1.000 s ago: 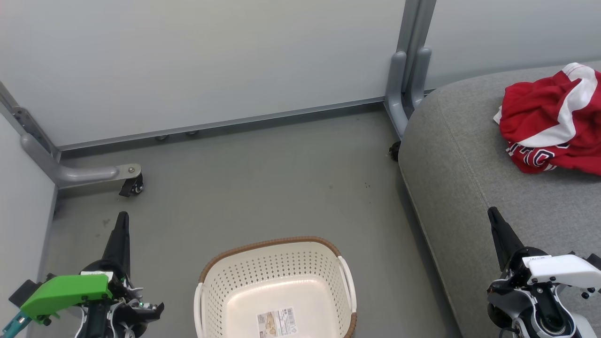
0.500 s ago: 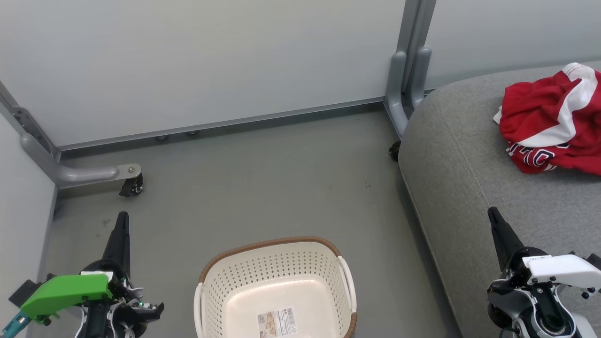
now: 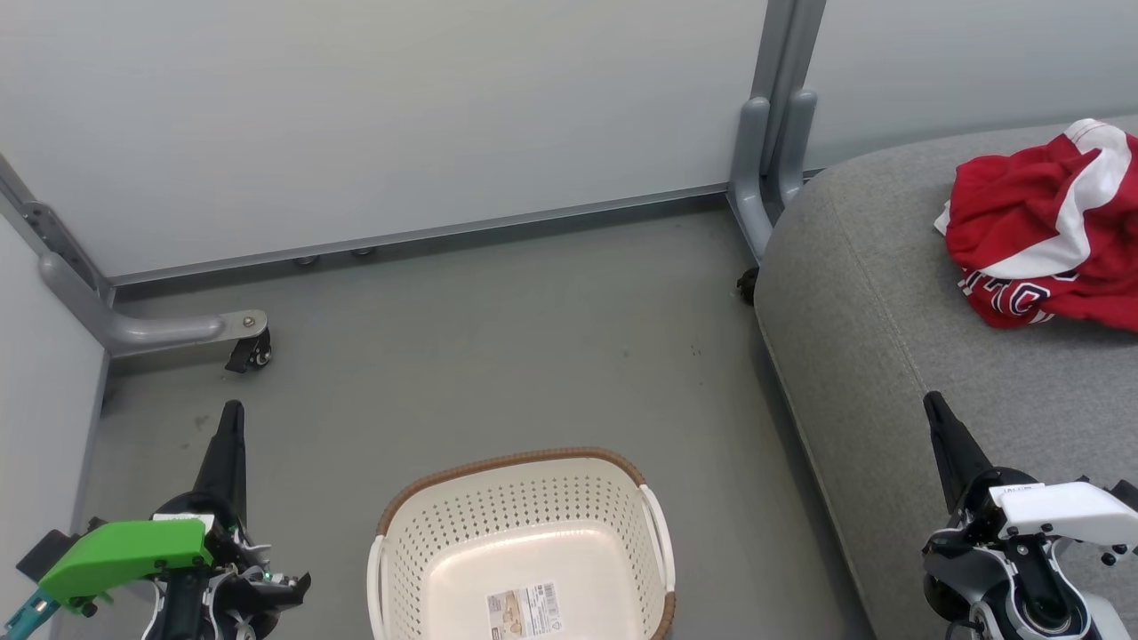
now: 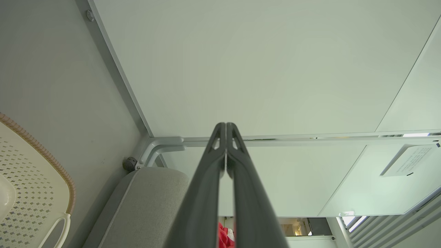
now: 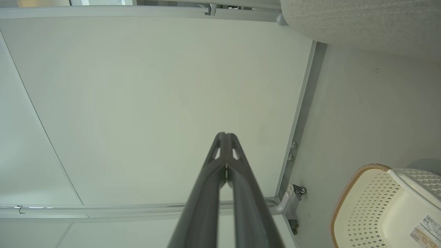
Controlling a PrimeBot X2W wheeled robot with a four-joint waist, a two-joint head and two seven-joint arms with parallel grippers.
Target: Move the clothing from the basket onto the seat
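Observation:
Red jerseys (image 3: 1040, 236) with white trim and dark lettering lie bunched at the far right of the grey seat (image 3: 889, 329). The cream perforated basket (image 3: 427, 533) stands on the floor at bottom centre, with nothing in it but a paper label (image 3: 524, 611). My left gripper (image 3: 233, 411) is shut at the lower left, over the floor left of the basket. My right gripper (image 3: 931, 402) is shut at the lower right, above the seat's front part, well short of the jerseys. In each wrist view the gripper (image 4: 225, 126) (image 5: 224, 136) holds nothing. A sliver of red cloth (image 4: 224, 237) shows between the left fingers.
Pale partition walls (image 3: 400, 116) enclose the back and left. Grey frame legs stand at the left (image 3: 133, 329), with a caster (image 3: 252, 353), and at the seat's back corner (image 3: 769, 160). Grey floor (image 3: 498, 356) lies between basket and wall.

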